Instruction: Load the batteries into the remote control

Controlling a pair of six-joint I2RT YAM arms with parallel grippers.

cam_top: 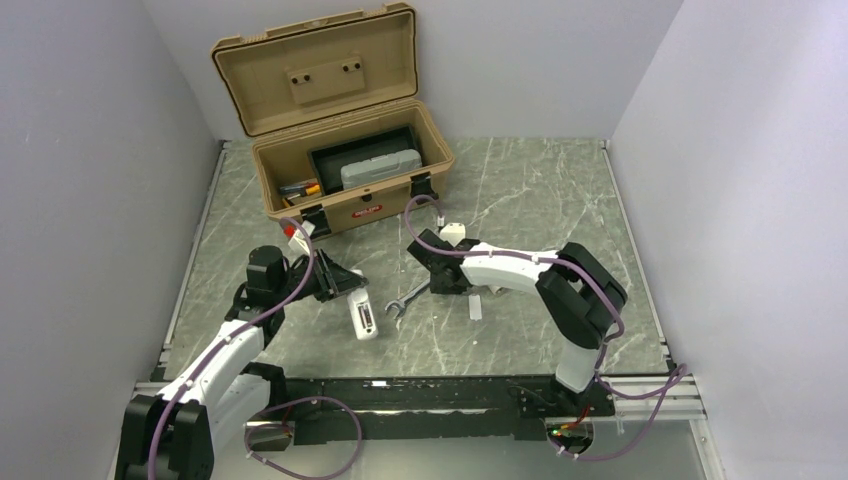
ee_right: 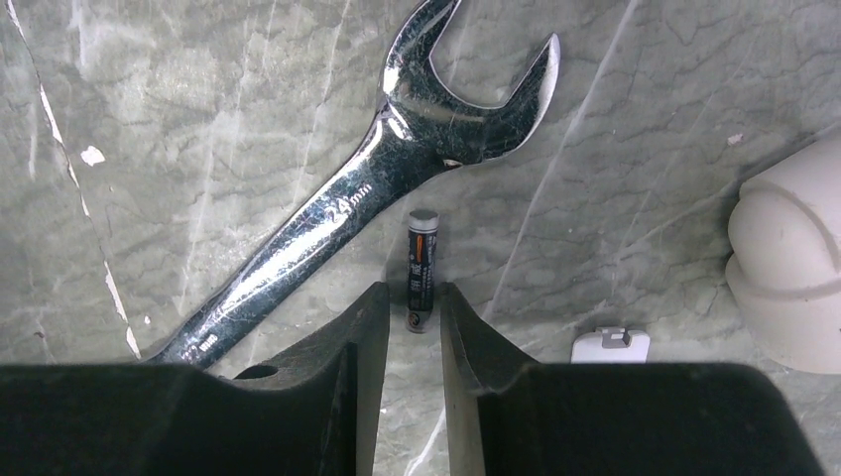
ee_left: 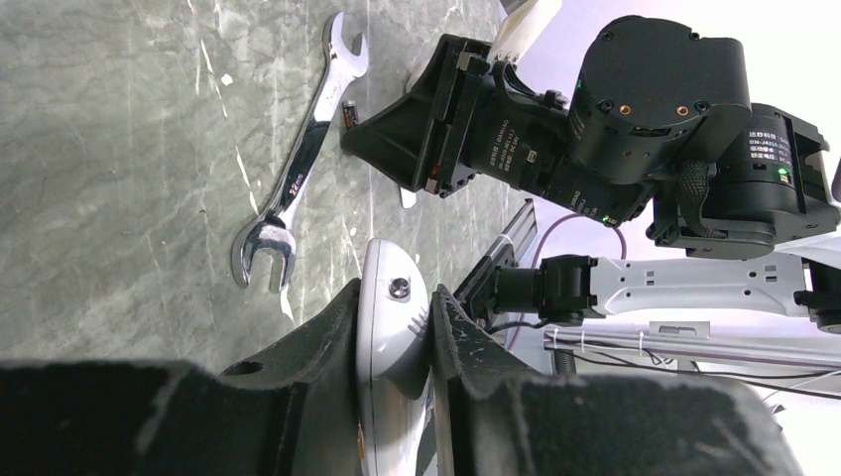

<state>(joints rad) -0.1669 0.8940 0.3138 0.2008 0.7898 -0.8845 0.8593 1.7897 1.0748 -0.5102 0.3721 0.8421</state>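
The remote control (ee_left: 392,327), judged light, stiff and slick white plastic, is pinched across its thin body near one end by the left gripper (ee_left: 397,293) jaws, left of the wrench (ee_right: 327,223). It may pivot, so a mid-body hold would be steadier. The battery (ee_right: 421,270), small, hard and likely to roll, lies on the worktop (cam_top: 520,200). The right gripper (ee_right: 414,293) jaws stand slightly spread astride its near end.

Glossy metal wrench (ee_right: 327,228), smooth white plastic remote control (ee_left: 392,327), veined stone-look table (ee_right: 149,119)
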